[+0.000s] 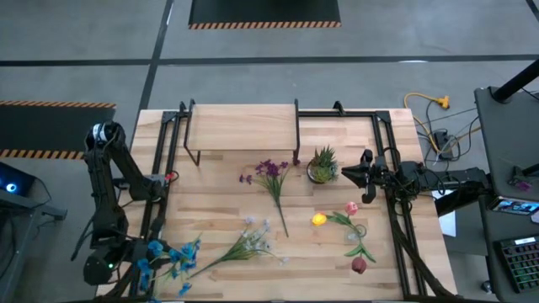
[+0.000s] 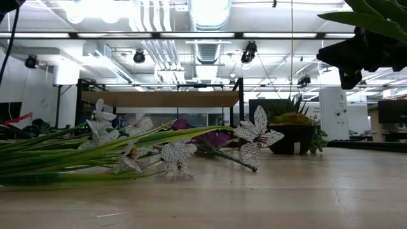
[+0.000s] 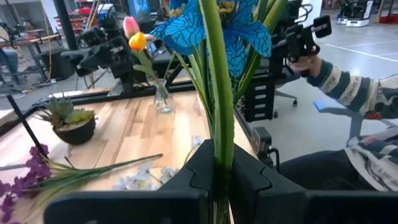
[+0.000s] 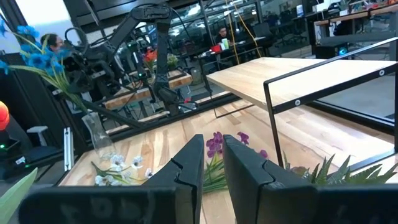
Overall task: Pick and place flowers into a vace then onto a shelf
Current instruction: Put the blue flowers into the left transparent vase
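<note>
My left gripper (image 3: 222,163) is at the table's near left corner (image 1: 152,252), shut on the blue flowers (image 3: 211,25). In the right wrist view a clear glass vase (image 4: 99,140) stands below them, and their stems slant down toward its mouth. A second glass vase (image 3: 163,96) holds pink and yellow tulips. The white flowers (image 1: 248,244) and the purple flowers (image 1: 271,172) lie flat on the tabletop. The shelf (image 1: 244,126) stands at the far edge. My right gripper (image 4: 213,155) hovers beside the potted plant (image 1: 322,166), open by a narrow gap, with nothing between its fingers. My left gripper pinches the blue flowers' green stems (image 3: 219,134) between its two fingers, below the blooms. The fingers come level from the table's left side and lie across the stems. The stems stand nearly upright, blooms above the fingers. The fingers hide the stems' lower ends in the wrist view.
Black metal rails (image 1: 396,210) run along both sides of the table. The tulips (image 1: 349,227) spread near the right rail. A person's striped sleeve (image 3: 339,81) shows beyond the table's near edge. Bare wood lies between the shelf's legs and the purple flowers.
</note>
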